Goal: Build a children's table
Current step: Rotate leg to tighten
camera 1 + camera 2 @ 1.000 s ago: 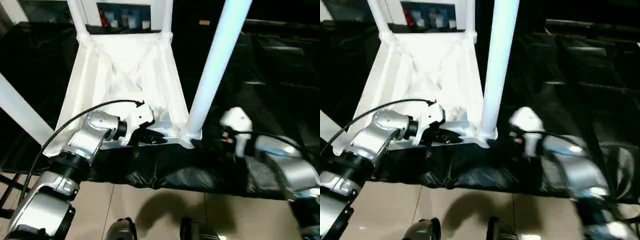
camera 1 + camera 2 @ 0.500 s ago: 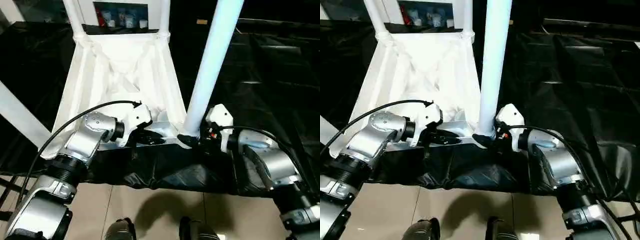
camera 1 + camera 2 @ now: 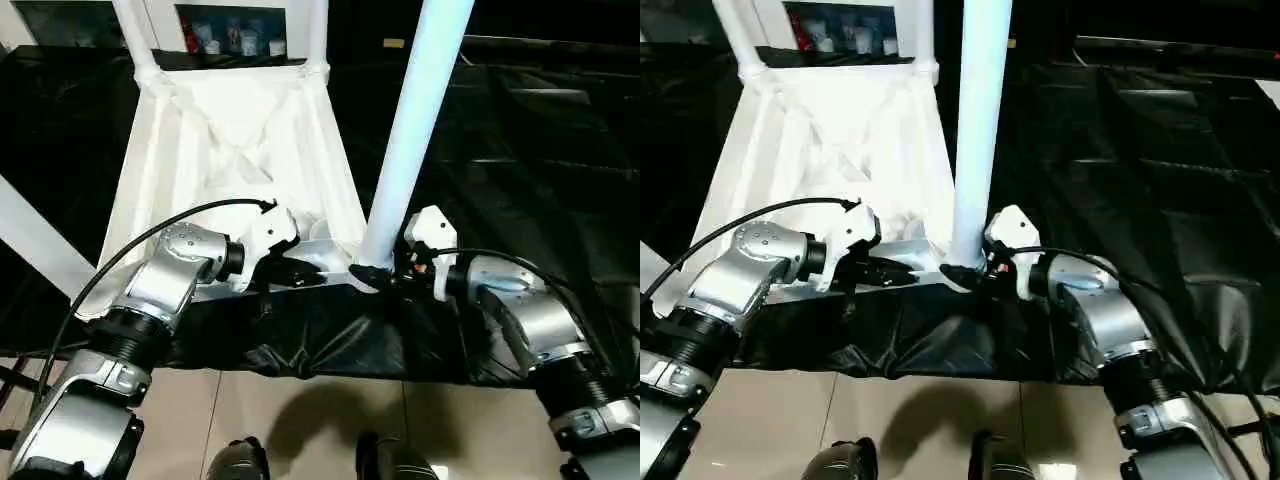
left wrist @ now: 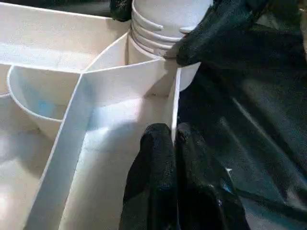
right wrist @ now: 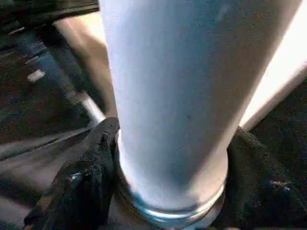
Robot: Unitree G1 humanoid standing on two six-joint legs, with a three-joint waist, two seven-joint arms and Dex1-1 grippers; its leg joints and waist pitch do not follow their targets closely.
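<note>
A: Colours from my station. Children's table [image 3: 225, 140]: white throughout, underside crossed by white diagonal ribs. Near leg [image 3: 415, 120]: white with a pale blue cast.

B: Surface beneath?

A: I log a glossy black sheet [image 3: 520, 130], creased. Floor [image 3: 300, 420]: beige tile.

B: Arms?

A: Silver forearms with white wrist housings. Left gripper [image 4: 175, 143] and right gripper [image 5: 168, 139]: black fingers. A black cable [image 3: 170, 225] arcs over the left arm.

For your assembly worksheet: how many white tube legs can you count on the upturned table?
4: far left corner, far right corner, near right corner with the right claw around its base, and near left.
</note>
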